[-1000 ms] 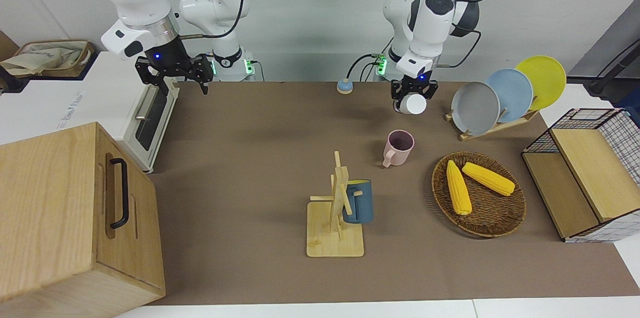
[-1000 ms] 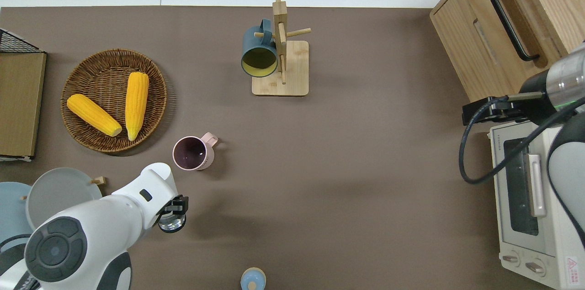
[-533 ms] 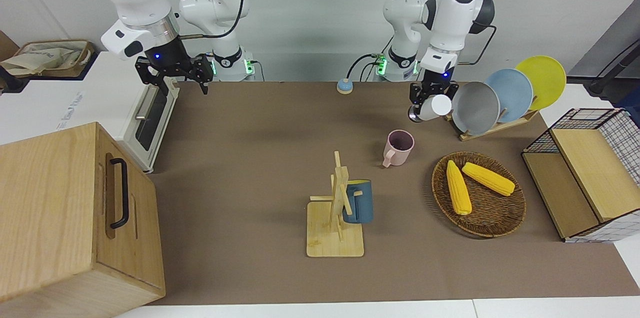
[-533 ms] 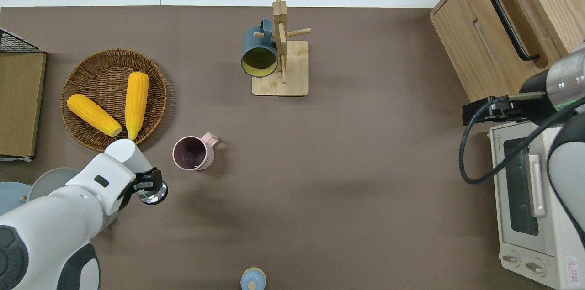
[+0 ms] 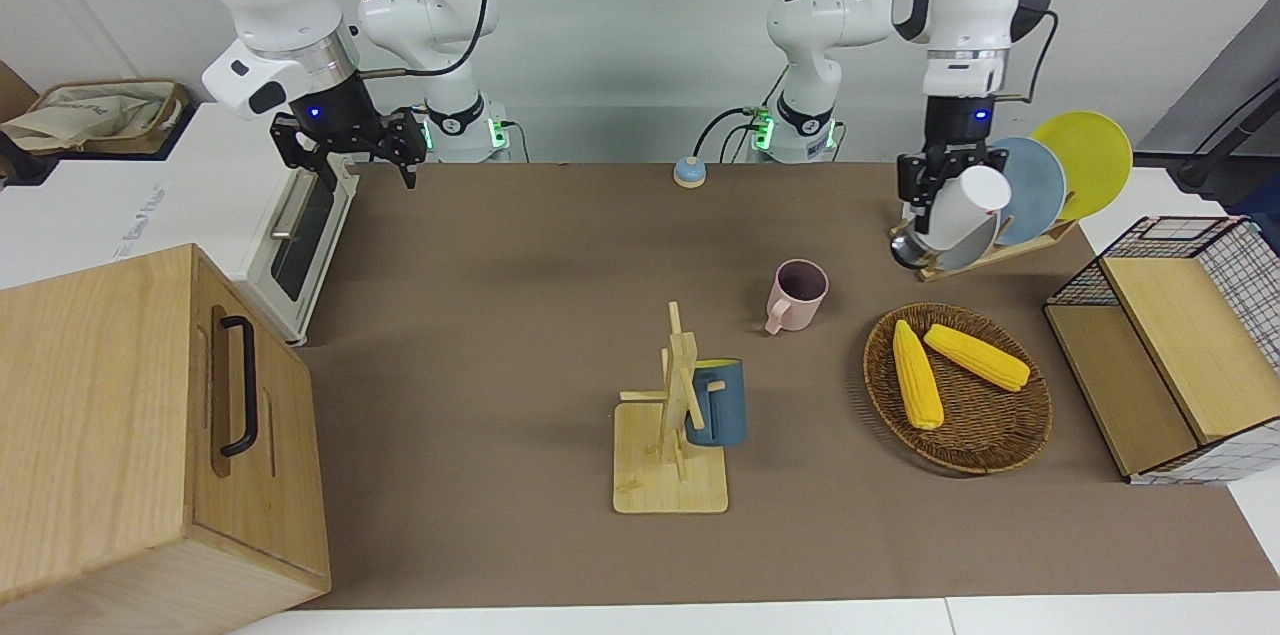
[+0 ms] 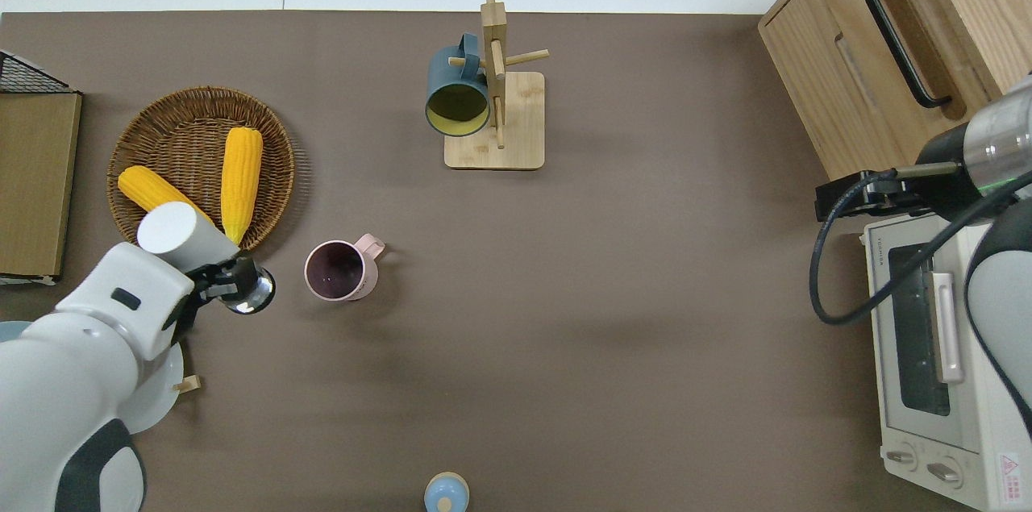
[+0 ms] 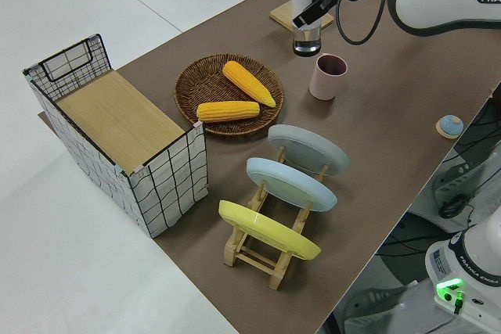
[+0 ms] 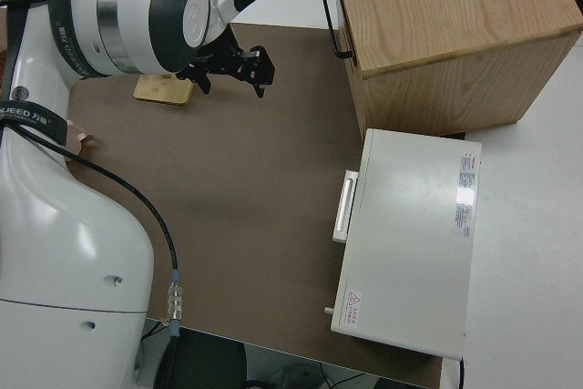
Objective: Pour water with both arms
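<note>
Your left gripper (image 6: 230, 290) is clamped on a white bottle (image 5: 962, 205) with a clear lower end, held up in the air and tilted, over the bare table (image 6: 613, 318) between the wicker basket (image 6: 181, 133) of corn cobs (image 6: 240, 177) and the pink mug (image 6: 339, 271). The mug stands upright on the table, nearer to the robots than the wooden mug rack (image 6: 494, 93) carrying a blue mug (image 6: 455, 97). Your right arm is parked with its gripper (image 5: 350, 147) spread wide.
</note>
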{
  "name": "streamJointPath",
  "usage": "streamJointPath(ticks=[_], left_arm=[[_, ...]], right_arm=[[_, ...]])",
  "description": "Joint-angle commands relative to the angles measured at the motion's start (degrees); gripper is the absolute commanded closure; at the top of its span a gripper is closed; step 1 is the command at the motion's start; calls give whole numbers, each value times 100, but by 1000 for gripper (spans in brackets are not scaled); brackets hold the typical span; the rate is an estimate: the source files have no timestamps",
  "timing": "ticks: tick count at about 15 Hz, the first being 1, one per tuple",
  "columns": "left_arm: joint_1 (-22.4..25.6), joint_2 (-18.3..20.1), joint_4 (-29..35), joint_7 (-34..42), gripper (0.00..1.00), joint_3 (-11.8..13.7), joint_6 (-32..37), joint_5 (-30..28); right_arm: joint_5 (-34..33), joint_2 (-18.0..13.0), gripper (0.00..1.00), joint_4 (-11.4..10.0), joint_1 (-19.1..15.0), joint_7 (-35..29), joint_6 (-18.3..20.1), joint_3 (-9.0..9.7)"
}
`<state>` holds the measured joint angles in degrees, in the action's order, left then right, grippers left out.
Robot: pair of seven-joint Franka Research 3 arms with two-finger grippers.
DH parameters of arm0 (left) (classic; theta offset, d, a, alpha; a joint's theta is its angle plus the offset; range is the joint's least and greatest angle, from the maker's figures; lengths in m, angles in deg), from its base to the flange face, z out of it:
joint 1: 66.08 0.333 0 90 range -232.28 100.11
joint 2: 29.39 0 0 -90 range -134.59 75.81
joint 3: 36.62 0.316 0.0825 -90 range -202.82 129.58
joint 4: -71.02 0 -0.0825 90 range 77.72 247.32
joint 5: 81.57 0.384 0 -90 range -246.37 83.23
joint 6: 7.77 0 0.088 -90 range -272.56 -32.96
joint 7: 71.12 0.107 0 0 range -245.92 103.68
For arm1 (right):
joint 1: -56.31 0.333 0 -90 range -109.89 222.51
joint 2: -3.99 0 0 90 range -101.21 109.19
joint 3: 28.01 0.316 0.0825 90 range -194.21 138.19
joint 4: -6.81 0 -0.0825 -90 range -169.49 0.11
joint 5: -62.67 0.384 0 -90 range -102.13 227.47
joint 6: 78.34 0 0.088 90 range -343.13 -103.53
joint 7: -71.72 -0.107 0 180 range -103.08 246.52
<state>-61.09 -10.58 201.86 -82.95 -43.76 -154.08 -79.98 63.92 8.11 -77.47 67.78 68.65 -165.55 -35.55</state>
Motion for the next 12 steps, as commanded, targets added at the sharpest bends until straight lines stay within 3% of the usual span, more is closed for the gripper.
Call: streamJointPath(ticks=[1,5,8,10,12], left_arm=[[335,-693,-1128,-135,1000,19,-46,316],[748,-1378,-2209,-38,1000,28,-55,316],[976,-1747,-2632,84,1000,124,-116,307],[1039,-1950,-2931,618,1000,186,-116,176],[1275,-2240,-3362,1216,1000,266,-116,-385]], right_arm=[[69,-70,11,-36,-30,114,-15,7],[69,-70,11,-36,-30,114,-15,7],[69,-70,11,-36,-30,114,-15,-2],[69,-70,11,-36,-30,114,-15,-2],[69,-70,11,-36,-30,114,-15,-2]])
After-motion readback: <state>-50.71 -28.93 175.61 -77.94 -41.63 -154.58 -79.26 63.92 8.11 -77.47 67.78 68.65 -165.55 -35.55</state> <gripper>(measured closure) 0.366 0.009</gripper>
